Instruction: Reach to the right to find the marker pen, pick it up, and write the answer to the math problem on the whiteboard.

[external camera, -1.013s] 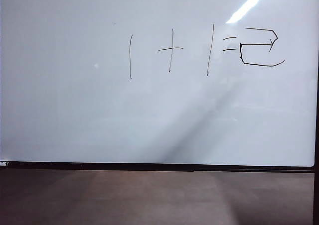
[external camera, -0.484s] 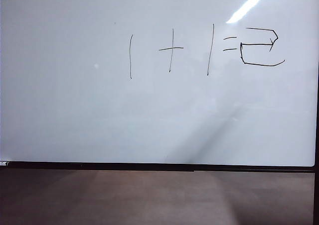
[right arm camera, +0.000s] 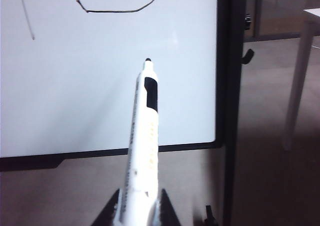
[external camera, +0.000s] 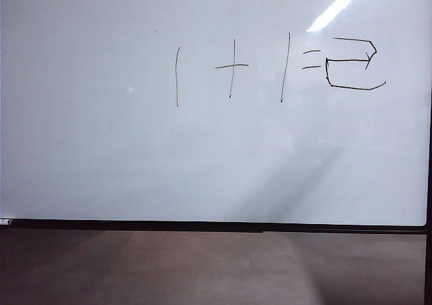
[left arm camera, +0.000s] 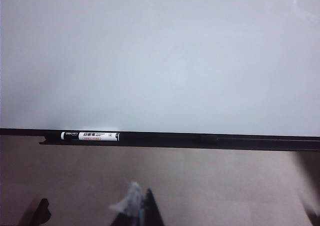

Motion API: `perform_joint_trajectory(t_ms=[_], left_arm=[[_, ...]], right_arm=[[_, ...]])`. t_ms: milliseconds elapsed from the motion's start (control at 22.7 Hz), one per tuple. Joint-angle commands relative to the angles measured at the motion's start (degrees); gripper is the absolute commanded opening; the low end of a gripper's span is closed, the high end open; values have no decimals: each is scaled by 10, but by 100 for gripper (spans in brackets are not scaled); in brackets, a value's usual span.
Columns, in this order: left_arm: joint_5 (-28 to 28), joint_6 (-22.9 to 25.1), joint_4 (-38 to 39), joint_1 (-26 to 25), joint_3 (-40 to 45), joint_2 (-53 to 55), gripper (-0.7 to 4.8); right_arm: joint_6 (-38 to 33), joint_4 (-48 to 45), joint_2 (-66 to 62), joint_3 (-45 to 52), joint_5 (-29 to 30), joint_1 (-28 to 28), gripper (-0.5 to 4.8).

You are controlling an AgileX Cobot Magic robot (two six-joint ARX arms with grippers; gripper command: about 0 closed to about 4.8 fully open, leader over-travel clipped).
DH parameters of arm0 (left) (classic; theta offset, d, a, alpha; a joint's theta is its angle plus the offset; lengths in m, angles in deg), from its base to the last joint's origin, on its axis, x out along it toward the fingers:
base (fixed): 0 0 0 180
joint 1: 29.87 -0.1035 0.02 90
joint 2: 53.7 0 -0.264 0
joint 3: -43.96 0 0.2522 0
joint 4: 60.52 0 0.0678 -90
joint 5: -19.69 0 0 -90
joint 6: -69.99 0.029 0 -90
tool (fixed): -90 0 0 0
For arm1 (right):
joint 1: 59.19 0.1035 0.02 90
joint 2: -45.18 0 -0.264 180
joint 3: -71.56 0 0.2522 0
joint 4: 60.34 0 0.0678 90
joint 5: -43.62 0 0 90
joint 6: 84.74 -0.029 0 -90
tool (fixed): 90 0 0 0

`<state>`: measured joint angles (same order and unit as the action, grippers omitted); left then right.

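The whiteboard (external camera: 101,150) fills the exterior view; neither gripper shows there. The math problem (external camera: 231,65) reads one plus one equals, and the answer (external camera: 335,60), a boxy 2, stands right of the dashes. In the right wrist view my right gripper (right arm camera: 137,208) is shut on the white marker pen (right arm camera: 142,151). Its dark tip (right arm camera: 148,61) points at the board, held off it below the answer's bottom stroke (right arm camera: 115,10). My left gripper (left arm camera: 141,208) hangs below the board's lower edge, fingers together, with a pale blurred scrap at the tips.
A black pen with a white label (left arm camera: 90,135) lies along the board's black lower edge (left arm camera: 225,141). The board's black right frame (right arm camera: 232,86) stands close beside the held pen. Beyond it is a white table leg (right arm camera: 297,86). Brown floor lies under the board.
The writing is unchanged. The faint grey shadow streak across the lower right of the board has slid to the right and faded.
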<state>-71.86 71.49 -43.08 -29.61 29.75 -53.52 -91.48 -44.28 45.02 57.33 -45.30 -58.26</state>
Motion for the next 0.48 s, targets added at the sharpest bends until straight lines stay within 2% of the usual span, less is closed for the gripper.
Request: perform_joint_trajectory(t_ms=[44, 484], left_arm=[[3, 2, -6, 0, 0, 0, -4], [3, 2, -6, 0, 0, 0, -4]], right_arm=[[25, -13, 0, 2, -1, 11, -5], [27, -12, 0, 2, 1, 11, -5]])
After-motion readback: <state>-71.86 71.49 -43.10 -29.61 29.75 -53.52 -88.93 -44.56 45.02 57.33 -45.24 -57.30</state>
